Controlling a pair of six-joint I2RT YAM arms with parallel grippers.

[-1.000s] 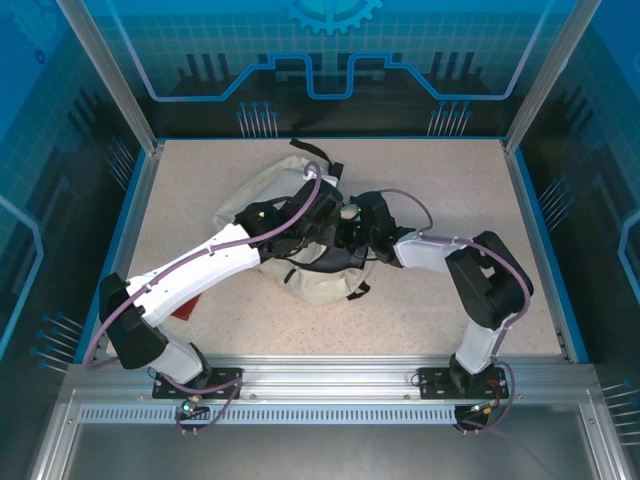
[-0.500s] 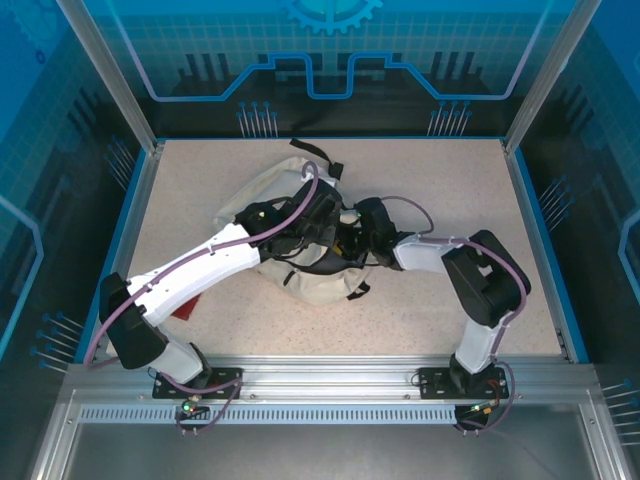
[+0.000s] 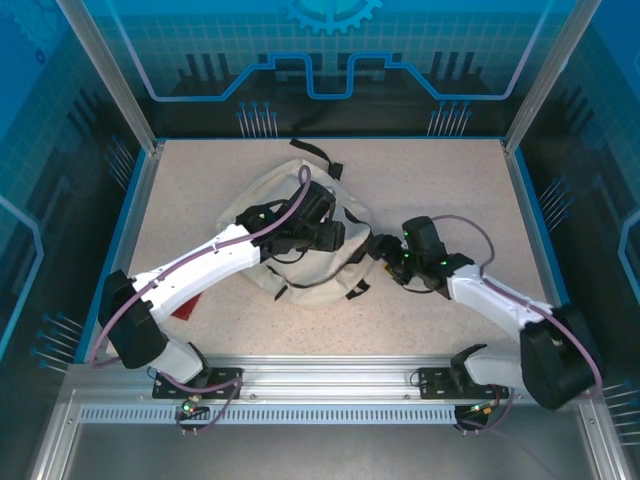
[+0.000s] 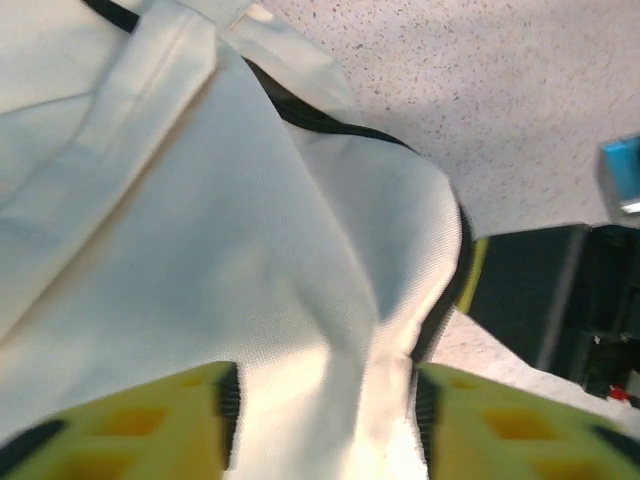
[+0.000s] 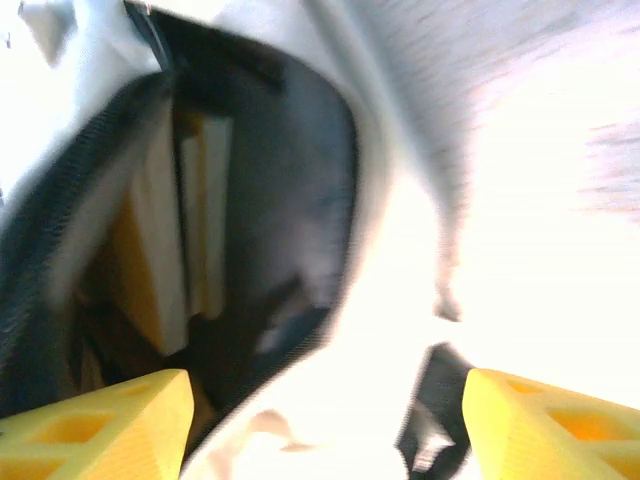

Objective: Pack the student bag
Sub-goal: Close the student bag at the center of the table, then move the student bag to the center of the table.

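cream bag [image 3: 258, 195] lies in the middle of the worktop [image 3: 450, 180], its mouth facing right with books [image 5: 160, 250] inside. left jaws stand apart, a fold of bag fabric between them. right jaws stand apart just right of the bag, facing that mouth.

The bag [image 3: 318, 283] is showing cream cloth with black straps and zip lines; inside it, books [image 5: 165, 260] are showing yellow and white edges. The table [image 3: 440, 180] is lying speckled beige, with a red scrap [image 3: 185, 308] peeking out at eight o'clock. The arms [image 3: 200, 268] are wearing white shells, black joints and purple cables; the fingers [image 4: 130, 430] are glowing yellow.
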